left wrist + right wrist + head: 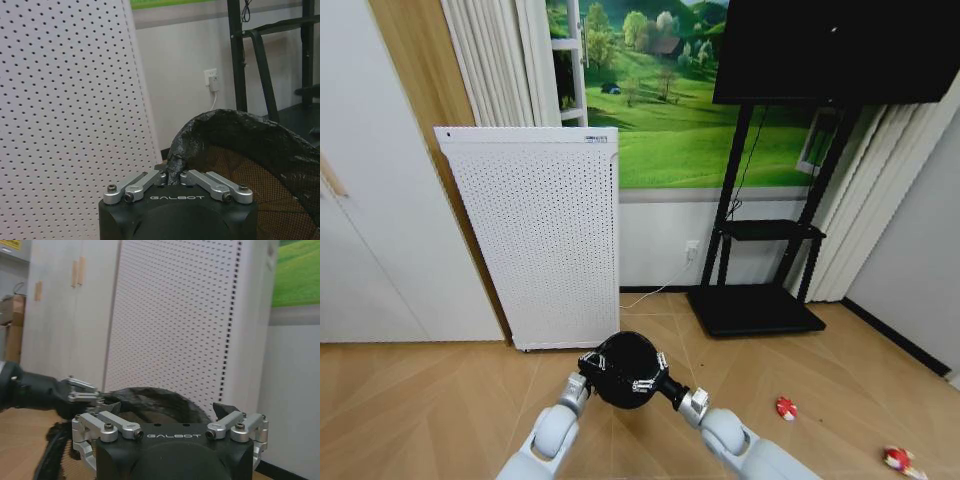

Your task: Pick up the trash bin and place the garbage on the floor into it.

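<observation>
The trash bin (625, 368) is small, black and round, and sits between my two arms low in the head view. My left gripper (592, 362) is on its left rim. In the left wrist view the left gripper (173, 172) is shut on the bin's rim (225, 122), pinching the crinkled black liner. My right gripper (650, 381) is at the bin's right side. In the right wrist view the right gripper (166, 410) is open, its fingers spread wide, with the bin's rim (150, 396) just beyond them. Two red-and-white pieces of garbage (786, 407) (897, 458) lie on the parquet floor (440, 400) to the right.
A tall white perforated appliance (535, 240) stands right behind the bin. A black TV stand (760, 305) with a wide base is at the back right, a wall socket (692, 248) with a cable beside it. White cupboards (370, 220) line the left.
</observation>
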Available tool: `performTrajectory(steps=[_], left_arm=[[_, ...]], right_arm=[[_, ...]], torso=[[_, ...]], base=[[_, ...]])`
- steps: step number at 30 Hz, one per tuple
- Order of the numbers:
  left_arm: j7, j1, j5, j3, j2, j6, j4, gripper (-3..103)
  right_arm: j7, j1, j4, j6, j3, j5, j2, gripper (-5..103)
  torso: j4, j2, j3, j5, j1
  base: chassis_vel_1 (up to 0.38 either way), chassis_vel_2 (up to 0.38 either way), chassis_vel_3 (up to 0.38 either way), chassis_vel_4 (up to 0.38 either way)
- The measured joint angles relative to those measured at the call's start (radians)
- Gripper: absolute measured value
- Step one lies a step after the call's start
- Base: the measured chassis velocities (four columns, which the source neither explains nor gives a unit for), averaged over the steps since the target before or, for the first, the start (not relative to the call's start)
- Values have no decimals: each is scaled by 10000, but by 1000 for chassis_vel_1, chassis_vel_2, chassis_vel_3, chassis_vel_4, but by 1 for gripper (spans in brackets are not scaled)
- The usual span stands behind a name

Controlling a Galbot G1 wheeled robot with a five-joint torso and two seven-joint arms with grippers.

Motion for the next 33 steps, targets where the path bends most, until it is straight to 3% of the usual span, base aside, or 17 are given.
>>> performTrajectory(steps=[5,8,9,11,20,27,33], left_arm=[[8,238,-19,-511,218,-36,-189,7],[25,731,-135,-1463,452,-122,-523,7],[25,731,-135,-1463,452,-122,-523,7],[35,1120,-140,-2144,514,-252,-734,7],[79,2026,-173,-3688,424,-511,-1293,7],[32,2639,-524,-4545,369,-537,-1909,7],[-36,3081,-702,-4919,223,-575,-2327,7]], right_arm=[[508,-279,217,-596,792,388,-107,100],[1746,-613,260,-1520,1699,577,-119,100],[1746,-613,260,-1520,1699,577,-119,100],[2492,-924,351,-2171,2347,658,-113,100],[3804,-2041,714,-3344,4289,603,-52,100],[3845,-3106,1167,-3549,5812,578,250,100],[3629,-3827,1779,-3269,6471,633,467,100]], torso=[[-1,0,0,-1,0],[0,1,-1,0,-1],[0,1,-1,0,-1],[3,0,0,1,-1],[1,1,0,1,-2],[0,1,-1,1,-2],[-1,1,-1,-1,-2]], base=[[0,0,0,0],[0,0,0,0],[0,0,0,0],[0,0,0,0],[0,0,0,0],[0,0,0,0],[0,0,0,0]])
